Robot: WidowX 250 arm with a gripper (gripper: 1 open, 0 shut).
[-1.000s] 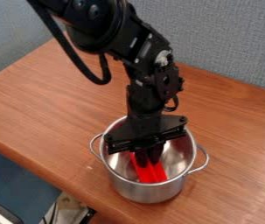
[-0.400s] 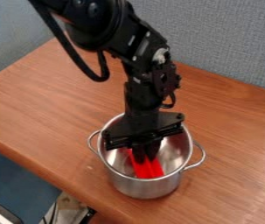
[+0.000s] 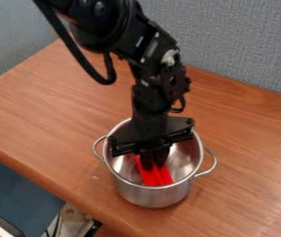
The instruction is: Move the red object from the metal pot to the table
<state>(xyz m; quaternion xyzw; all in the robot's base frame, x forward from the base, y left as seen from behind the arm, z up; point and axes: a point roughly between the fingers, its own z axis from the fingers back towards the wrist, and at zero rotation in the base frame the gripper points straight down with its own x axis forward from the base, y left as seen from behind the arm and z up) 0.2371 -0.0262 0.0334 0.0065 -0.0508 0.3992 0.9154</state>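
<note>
The metal pot [image 3: 128,189] stands near the front edge of the wooden table [image 3: 56,102]. Inside it lies the red object [image 3: 159,177], a long red block leaning against the pot's floor. My gripper [image 3: 150,163] reaches straight down into the pot, its fingers shut on the upper end of the red object. The black arm rises from the pot toward the top left. The lower part of the block shows below the fingers.
The pot sits close to the table's front edge [image 3: 56,180], with floor beyond it. A grey wall [image 3: 248,37] runs behind the table. Bare wood lies to the left and to the right of the pot.
The gripper, red block and pot sit a little farther back and left than they were a second ago.
</note>
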